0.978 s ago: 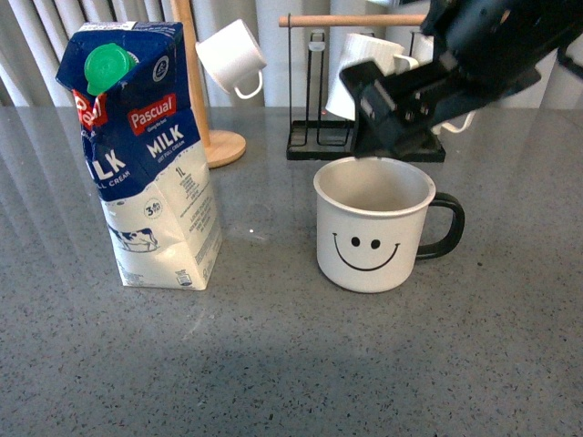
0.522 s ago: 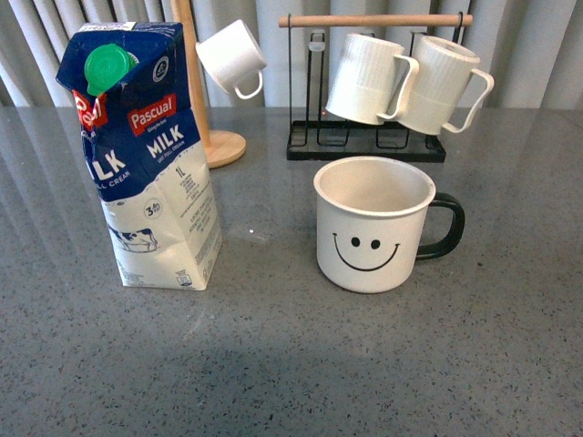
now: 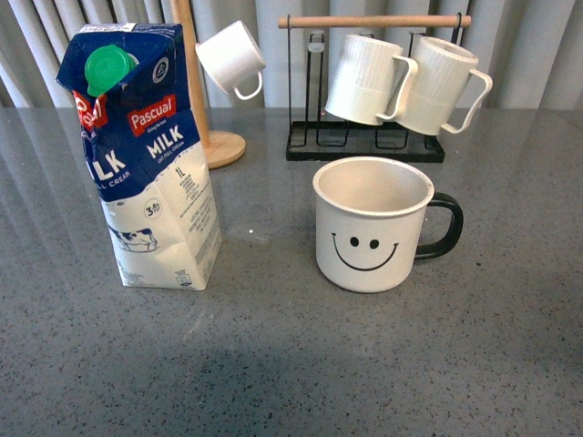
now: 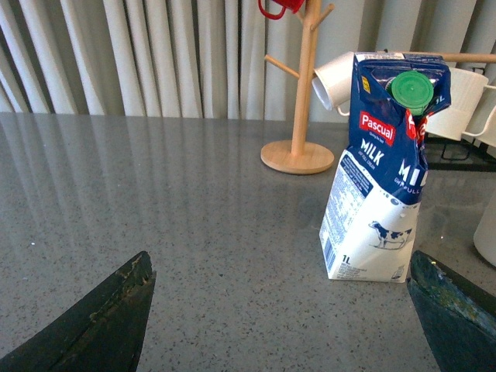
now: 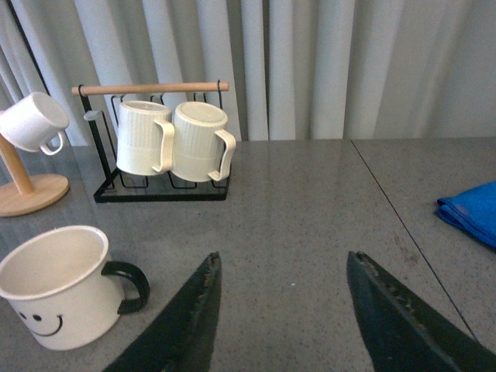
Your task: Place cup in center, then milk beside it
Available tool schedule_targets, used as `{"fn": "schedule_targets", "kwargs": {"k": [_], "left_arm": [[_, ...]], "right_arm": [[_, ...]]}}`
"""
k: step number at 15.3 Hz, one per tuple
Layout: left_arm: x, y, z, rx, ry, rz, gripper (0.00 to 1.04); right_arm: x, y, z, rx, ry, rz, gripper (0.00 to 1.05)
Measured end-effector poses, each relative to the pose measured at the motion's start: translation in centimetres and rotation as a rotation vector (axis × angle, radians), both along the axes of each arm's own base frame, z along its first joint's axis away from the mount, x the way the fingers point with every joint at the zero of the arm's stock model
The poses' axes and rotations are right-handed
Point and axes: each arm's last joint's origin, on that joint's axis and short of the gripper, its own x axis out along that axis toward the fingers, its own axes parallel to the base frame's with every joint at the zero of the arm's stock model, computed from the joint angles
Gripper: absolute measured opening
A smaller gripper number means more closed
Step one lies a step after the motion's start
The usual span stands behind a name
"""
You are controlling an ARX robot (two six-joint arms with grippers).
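Cloth (image 5: 470, 213), right wrist view only

The white enamel-style smiley mug (image 3: 372, 228) stands upright and looks empty, with its black face turned to six o'clock and its black handle at three o'clock. The blue-and-white Pascual milk carton (image 3: 146, 164) stands on its base at the mug's nine o'clock, apart from it, green cap on, sides slightly crumpled.

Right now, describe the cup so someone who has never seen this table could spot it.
On the grey table, find the black rack hung with two ribbed mugs; the cup stands just in front of it, right of the milk. It alone has a black smiley face and a black handle.
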Motion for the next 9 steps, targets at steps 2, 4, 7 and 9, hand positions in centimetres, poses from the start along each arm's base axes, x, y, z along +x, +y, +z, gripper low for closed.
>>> {"fn": "schedule_targets", "kwargs": {"k": [2, 4, 7, 9], "left_arm": [[0.0, 0.0, 0.0, 0.000, 0.000, 0.000, 0.98], [0.0, 0.0, 0.0, 0.000, 0.000, 0.001, 0.98], [0.0, 0.0, 0.0, 0.000, 0.000, 0.000, 0.98], [0.0, 0.0, 0.0, 0.000, 0.000, 0.000, 0.98]], "right_arm": [[-1.2, -0.6, -1.8, -0.014, -0.014, -0.003, 0.30], [-1.6, -1.3, -2.9, -0.021, -0.015, 0.017, 0.06], [-2.4, -1.9, -4.4, -0.027, -0.013, 0.001, 0.02], [-2.8, -1.9, -5.1, -0.027, -0.014, 0.001, 0.02]]}}
